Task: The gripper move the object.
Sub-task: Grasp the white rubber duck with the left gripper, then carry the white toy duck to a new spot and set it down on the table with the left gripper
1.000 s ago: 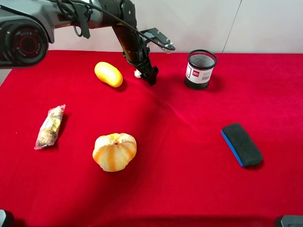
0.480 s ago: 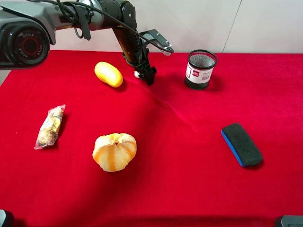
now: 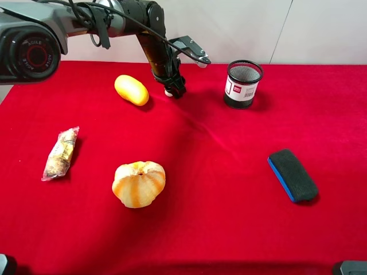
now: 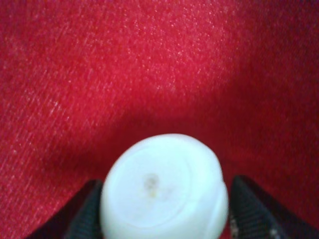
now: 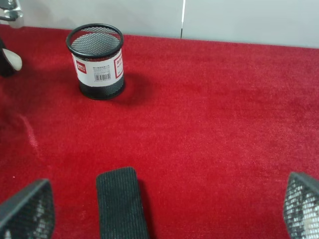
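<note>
The object [image 3: 168, 91], a tiny glossy white mushroom-shaped piece, sits on the red cloth at the back, between the yellow fruit and the mesh cup. My left gripper [image 3: 174, 90] reaches down onto it from the grey arm. In the left wrist view the object's white cap [image 4: 164, 186] fills the gap between the two black fingers [image 4: 84, 216], which press on both its sides. The right wrist view catches the object [image 5: 16, 60] at its far edge. My right gripper [image 5: 163, 211] stands open over the cloth with nothing in it.
A yellow oval fruit [image 3: 131, 90] lies just left of the left gripper. A black mesh cup [image 3: 243, 84] stands to its right. An orange-white pumpkin [image 3: 139, 183], a snack packet [image 3: 61, 153] and a black-and-blue eraser [image 3: 292, 175] lie nearer the front.
The left gripper's jaws have closed in on the white object. Its tip has shifted slightly toward the back left. Nothing else on the cloth has moved.
</note>
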`<state>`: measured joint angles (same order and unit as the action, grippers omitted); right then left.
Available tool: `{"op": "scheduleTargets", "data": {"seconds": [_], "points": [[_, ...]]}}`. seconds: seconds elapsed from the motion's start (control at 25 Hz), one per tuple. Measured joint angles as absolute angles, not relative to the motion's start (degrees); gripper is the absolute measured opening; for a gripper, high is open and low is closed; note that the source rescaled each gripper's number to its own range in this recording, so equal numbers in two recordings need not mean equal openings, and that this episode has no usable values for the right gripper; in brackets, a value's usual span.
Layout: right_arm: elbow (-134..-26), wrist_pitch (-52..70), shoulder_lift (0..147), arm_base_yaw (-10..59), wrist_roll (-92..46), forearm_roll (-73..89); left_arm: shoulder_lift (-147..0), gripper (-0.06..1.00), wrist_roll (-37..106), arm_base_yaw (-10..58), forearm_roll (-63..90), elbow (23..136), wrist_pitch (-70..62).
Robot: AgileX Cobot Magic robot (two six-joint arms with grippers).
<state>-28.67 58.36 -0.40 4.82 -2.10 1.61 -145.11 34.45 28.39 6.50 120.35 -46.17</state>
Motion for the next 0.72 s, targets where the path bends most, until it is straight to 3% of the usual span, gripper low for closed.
{"op": "scheduleTargets", "data": {"seconds": [0.16, 0.72], "points": [[-28.67, 58.36, -0.40, 4.82, -2.04, 1.61, -145.11, 0.07, 34.45, 28.39, 6.50, 120.35, -46.12], [-28.67, 58.36, -0.40, 4.82, -2.04, 1.61, -145.11, 0.05, 34.45, 28.39, 6.50, 120.35, -46.12]]}}
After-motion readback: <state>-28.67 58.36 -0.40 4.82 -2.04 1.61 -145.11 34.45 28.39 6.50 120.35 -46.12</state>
